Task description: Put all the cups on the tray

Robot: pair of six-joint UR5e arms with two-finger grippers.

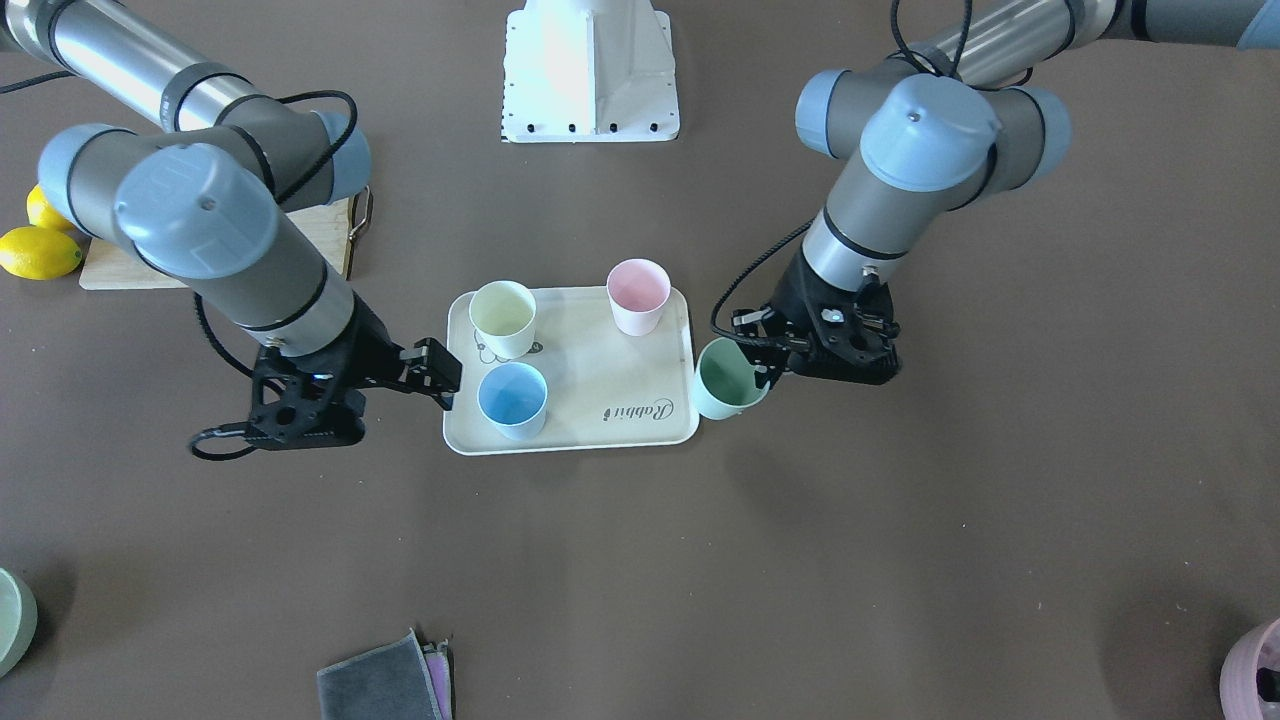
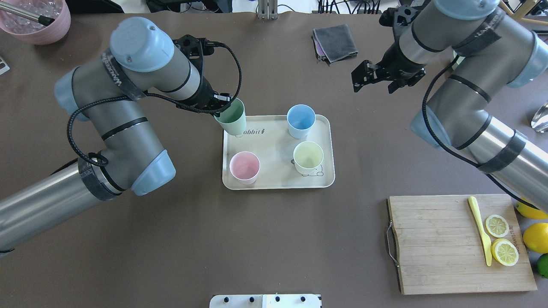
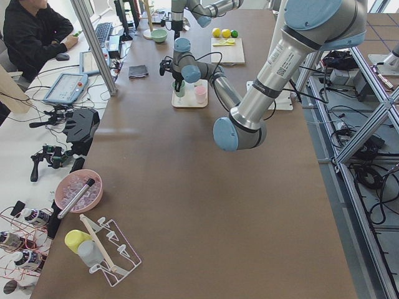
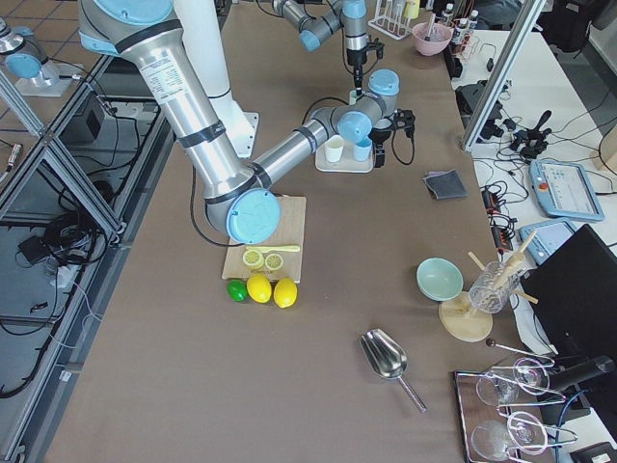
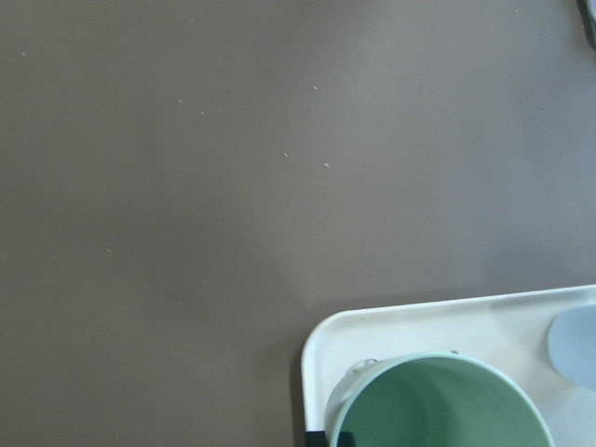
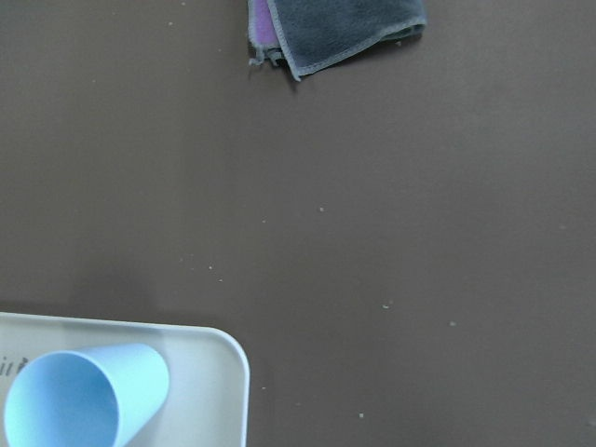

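Note:
The cream tray (image 2: 274, 147) lies mid-table, also in the front view (image 1: 600, 365). On it stand the pale yellow cup (image 2: 308, 157), the pink cup (image 2: 244, 167) and the light blue cup (image 2: 301, 121). My left gripper (image 2: 222, 105) is shut on the rim of the mint green cup (image 2: 232, 116) and holds it over the tray's far left corner. The left wrist view shows the green cup (image 5: 438, 410) above that corner (image 5: 372, 335). I cannot tell whether it touches the tray. My right gripper (image 2: 376, 80) is open and empty, beyond the tray's far right side.
A wooden cutting board (image 2: 441, 244) with lemon slices and a yellow knife lies near right, whole lemons (image 2: 535, 237) beside it. A folded grey cloth (image 2: 336, 40) lies far centre. A mauve pot (image 2: 38, 21) stands far left. A green bowl (image 1: 10, 620) sits at the table's far edge.

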